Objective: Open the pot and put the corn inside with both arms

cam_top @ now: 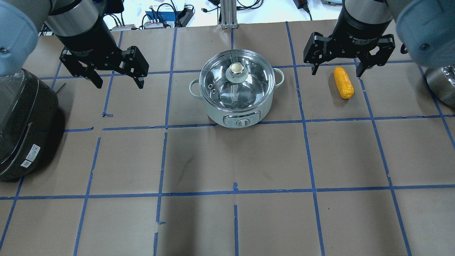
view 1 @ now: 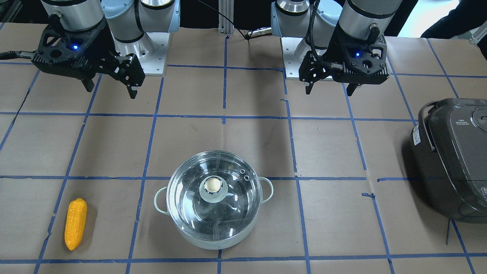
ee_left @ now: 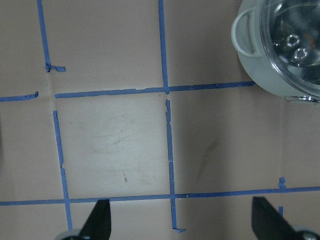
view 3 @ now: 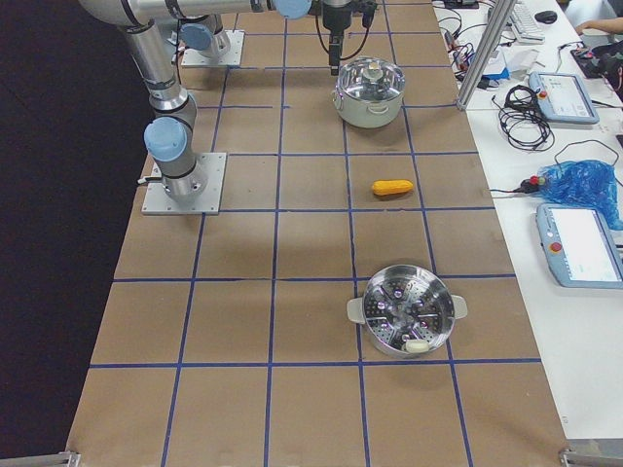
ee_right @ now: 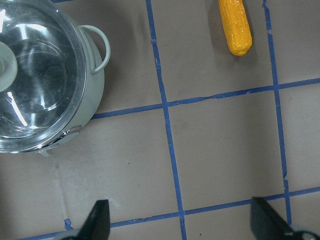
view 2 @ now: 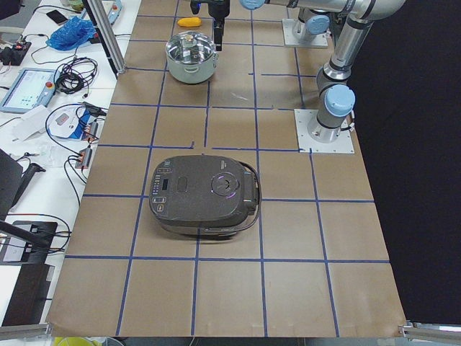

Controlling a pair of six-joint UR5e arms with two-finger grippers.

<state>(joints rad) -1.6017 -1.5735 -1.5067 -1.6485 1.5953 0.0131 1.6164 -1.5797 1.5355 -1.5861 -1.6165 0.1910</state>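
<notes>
The mint-green pot (cam_top: 237, 93) stands on the table with its glass lid (cam_top: 245, 83) on and the knob (cam_top: 235, 68) on top. The corn (cam_top: 343, 82) lies flat on the table to the pot's right, apart from it. My left gripper (cam_top: 119, 85) is open and empty, hovering above the table left of the pot. My right gripper (cam_top: 336, 72) is open and empty, hovering high near the corn. In the front view the pot (view 1: 214, 198) is centre, the corn (view 1: 75, 223) lower left. The right wrist view shows the pot (ee_right: 45, 75) and the corn (ee_right: 235, 25).
A dark grey rice cooker (cam_top: 21, 121) sits at the table's left end, near my left arm. A steel steamer pot (view 3: 407, 309) stands at the right end. The table is brown paper with blue tape lines (cam_top: 234, 124).
</notes>
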